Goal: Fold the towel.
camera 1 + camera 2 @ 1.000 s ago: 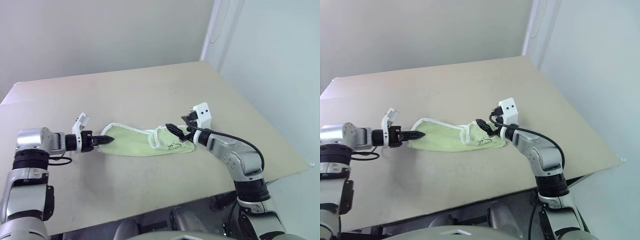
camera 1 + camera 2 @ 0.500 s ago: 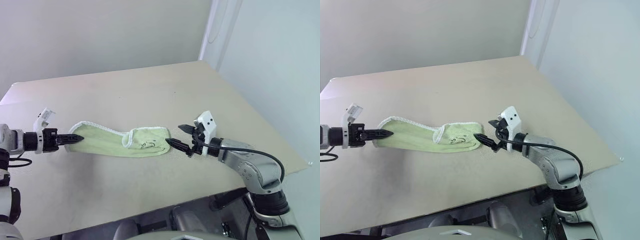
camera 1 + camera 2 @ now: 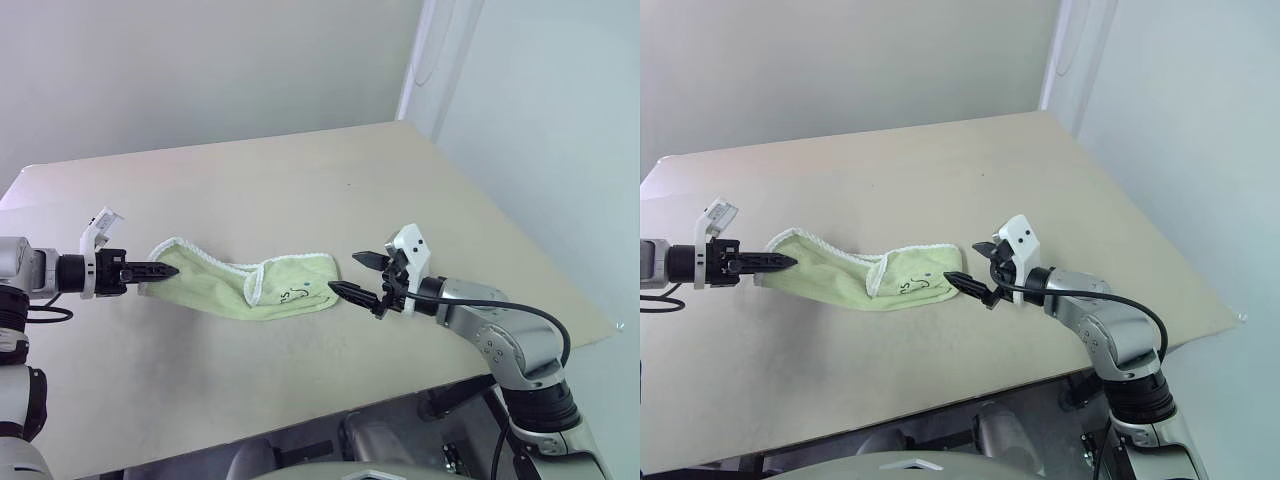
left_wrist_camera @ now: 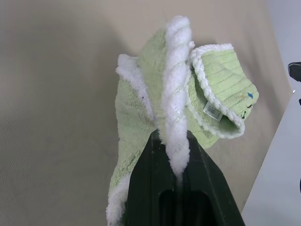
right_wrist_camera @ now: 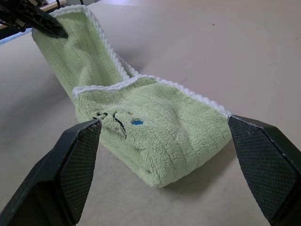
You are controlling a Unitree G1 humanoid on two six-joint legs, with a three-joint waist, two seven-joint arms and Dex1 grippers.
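Observation:
The light-green towel [image 3: 250,285] lies bunched lengthwise on the beige table [image 3: 300,180]. Its right end is doubled over, with a dark logo on top [image 5: 115,120]. My left gripper [image 3: 170,270] is shut on the towel's white-edged left end [image 4: 176,117] and holds that end slightly off the table. My right gripper [image 3: 350,274] stands open just right of the towel's folded end. Its two fingers [image 5: 70,165] are spread wide on either side of that end, without touching it. The left gripper [image 5: 42,21] shows at the towel's far end in the right wrist view.
The table's front edge [image 3: 300,420] runs close below both arms, and its right edge [image 3: 560,290] drops off beyond the right arm. A pale wall stands behind the table.
The left gripper has pulled the towel leftward and raised its end. The right gripper, open throughout, has drawn back from the towel's right end.

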